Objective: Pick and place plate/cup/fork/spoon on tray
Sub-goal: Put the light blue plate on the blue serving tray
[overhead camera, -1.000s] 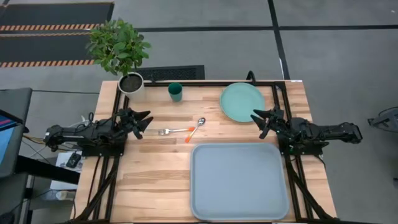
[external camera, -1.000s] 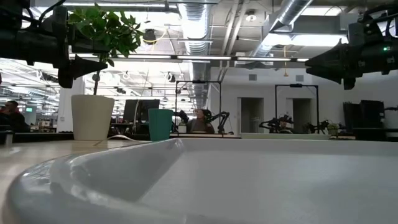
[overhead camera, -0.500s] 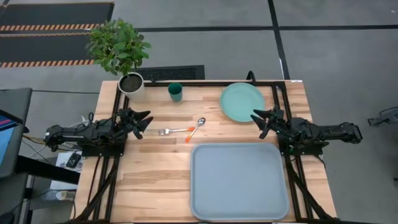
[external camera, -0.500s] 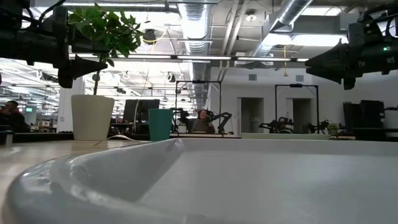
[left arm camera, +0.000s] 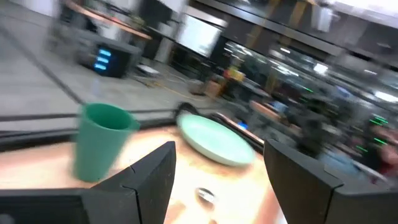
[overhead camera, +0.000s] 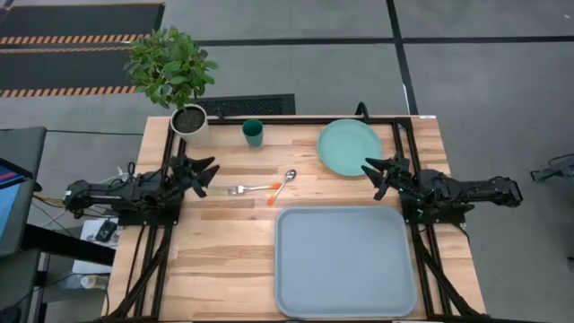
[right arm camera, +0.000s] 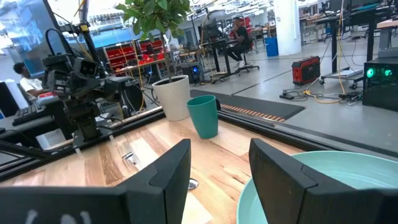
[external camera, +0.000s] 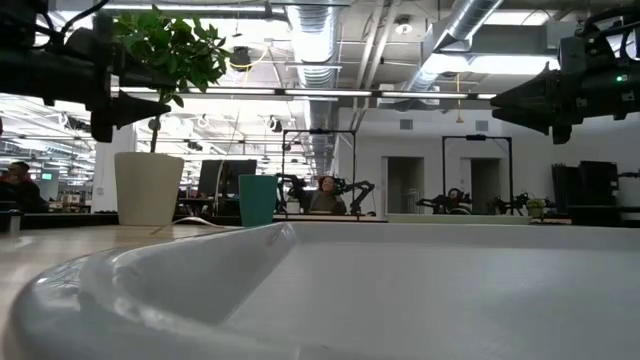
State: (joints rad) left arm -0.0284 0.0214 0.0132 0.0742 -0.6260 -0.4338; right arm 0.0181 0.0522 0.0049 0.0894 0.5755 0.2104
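Note:
The mint-green plate [overhead camera: 350, 148] lies flat at the far right of the wooden table. The teal cup [overhead camera: 253, 133] stands upright at the far edge. The fork [overhead camera: 244, 189] and the spoon [overhead camera: 283, 183] lie side by side mid-table, orange handle ends together. The grey-blue tray [overhead camera: 345, 260] rests flat at the near right. My left gripper [overhead camera: 212, 175] hovers open at the left edge, pointing level toward the fork. My right gripper [overhead camera: 368, 177] hovers open at the right edge, just near of the plate. Nothing is between either pair of fingers [left arm camera: 149, 180] [right arm camera: 165, 174].
A white pot [overhead camera: 188, 119] with a leafy plant stands at the far left corner, beside the cup. A black frame [overhead camera: 395, 121] runs along the far and side edges. Bare wood lies to the left of the tray. People sit in the room beyond.

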